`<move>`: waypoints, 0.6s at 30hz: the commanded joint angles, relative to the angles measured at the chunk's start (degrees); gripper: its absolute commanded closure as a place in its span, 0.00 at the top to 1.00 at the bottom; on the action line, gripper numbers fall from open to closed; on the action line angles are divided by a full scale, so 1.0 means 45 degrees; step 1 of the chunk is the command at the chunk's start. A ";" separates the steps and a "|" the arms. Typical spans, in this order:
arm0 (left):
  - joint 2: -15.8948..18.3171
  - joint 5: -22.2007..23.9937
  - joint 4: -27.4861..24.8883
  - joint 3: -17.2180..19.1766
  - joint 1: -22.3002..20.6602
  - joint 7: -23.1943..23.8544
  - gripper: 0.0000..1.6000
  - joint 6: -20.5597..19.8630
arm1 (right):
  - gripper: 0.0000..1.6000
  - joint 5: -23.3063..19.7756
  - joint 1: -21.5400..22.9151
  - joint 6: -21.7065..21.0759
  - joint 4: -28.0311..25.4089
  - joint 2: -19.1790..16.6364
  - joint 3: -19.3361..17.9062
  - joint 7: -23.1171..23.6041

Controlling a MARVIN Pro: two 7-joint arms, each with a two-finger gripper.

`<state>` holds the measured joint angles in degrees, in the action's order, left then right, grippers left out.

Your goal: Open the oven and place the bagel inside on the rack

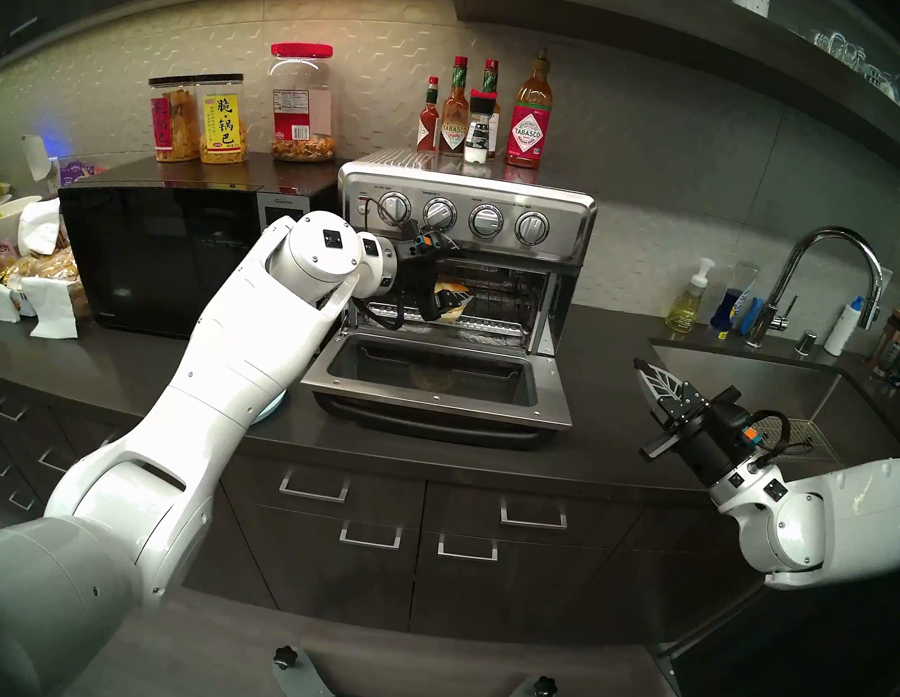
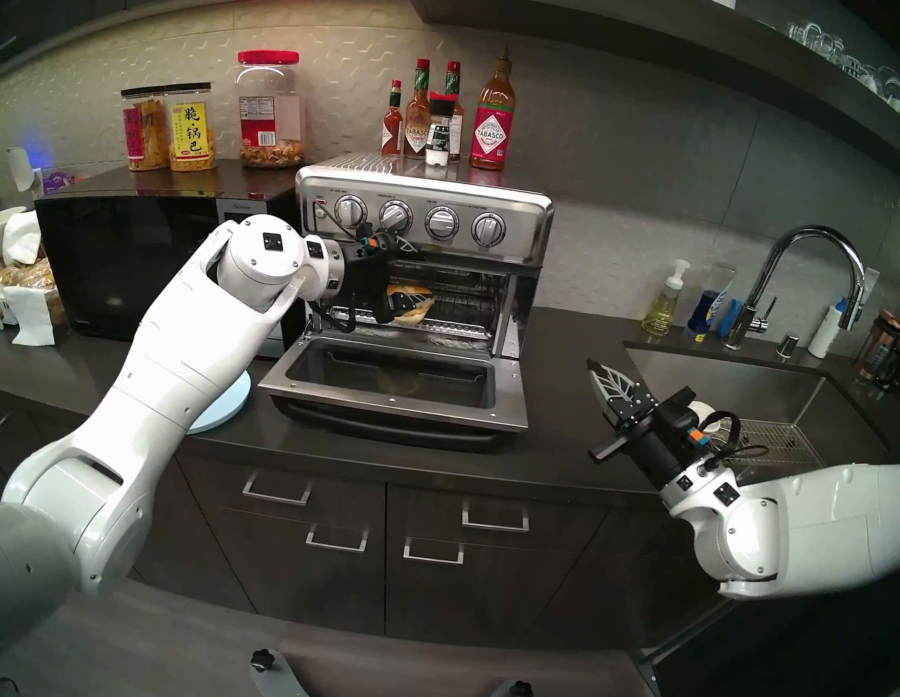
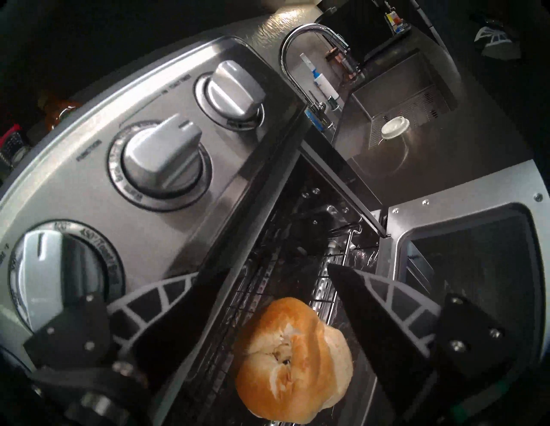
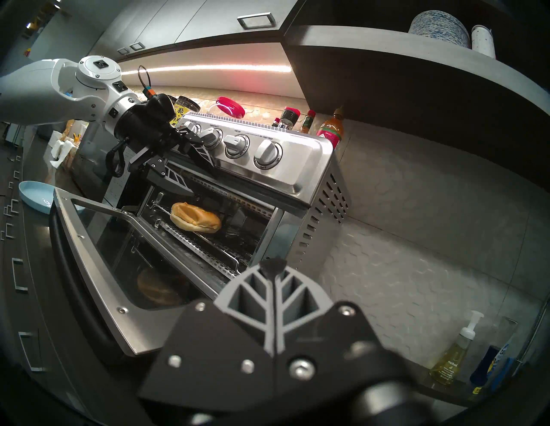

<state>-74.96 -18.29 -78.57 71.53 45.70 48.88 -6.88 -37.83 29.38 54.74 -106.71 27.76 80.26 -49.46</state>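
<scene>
The steel oven [image 1: 469, 198] stands with its glass door [image 1: 432, 393] dropped flat. The golden bagel [image 3: 294, 366] lies on the wire rack [image 3: 256, 297] near the front of the cavity. It also shows in the right wrist view, bagel [image 4: 195, 220]. My left gripper [image 3: 279, 267] is at the oven's mouth, turned on its side and open. One finger is up by the knobs and the other is beside the bagel, with a gap on each side of it. My right gripper [image 1: 642, 368] hovers over the counter to the right of the door, shut and empty.
A black microwave [image 1: 152, 258] stands to the left of the oven. A pale blue plate [image 2: 226, 404] lies under my left arm. Sauce bottles [image 1: 530, 121] stand on the oven's top. The sink [image 1: 765, 384] and the faucet [image 1: 832, 269] are on the right, with soap bottles behind them.
</scene>
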 commanded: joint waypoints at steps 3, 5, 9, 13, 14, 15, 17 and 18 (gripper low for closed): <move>-0.0005 -0.0051 -0.0973 0.0466 -0.0293 -0.0472 1.00 -0.0236 | 0.00 0.0025 0.0151 0.0014 -0.0019 0.0024 -0.0114 -0.0014; 0.0074 0.0053 -0.1208 0.0520 -0.0124 -0.0293 1.00 -0.0396 | 0.00 0.0026 0.0152 0.0013 -0.0020 0.0023 -0.0114 -0.0014; 0.0416 0.0031 -0.1779 0.0725 0.0188 -0.0246 1.00 -0.0518 | 0.00 0.0025 0.0151 0.0014 -0.0019 0.0024 -0.0114 -0.0014; 0.0593 0.0131 -0.2220 0.1110 0.0603 -0.0450 1.00 -0.0602 | 0.00 0.0025 0.0152 0.0013 -0.0020 0.0023 -0.0114 -0.0014; 0.0676 0.0157 -0.2385 0.1215 0.0782 -0.0476 1.00 -0.0626 | 0.00 0.0025 0.0152 0.0013 -0.0020 0.0023 -0.0114 -0.0014; 0.0744 0.0199 -0.2532 0.1310 0.0950 -0.0479 1.00 -0.0655 | 0.00 0.0026 0.0152 0.0013 -0.0020 0.0023 -0.0114 -0.0014; 0.0951 0.0284 -0.2929 0.1511 0.1424 -0.0396 1.00 -0.0801 | 0.00 0.0027 0.0154 0.0012 -0.0021 0.0022 -0.0113 -0.0014; 0.1066 0.0329 -0.3123 0.1622 0.1692 -0.0364 1.00 -0.0841 | 0.00 0.0027 0.0154 0.0011 -0.0021 0.0022 -0.0113 -0.0014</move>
<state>-72.89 -17.92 -86.62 74.80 49.69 48.46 -10.08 -37.82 29.38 54.74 -106.72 27.76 80.26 -49.46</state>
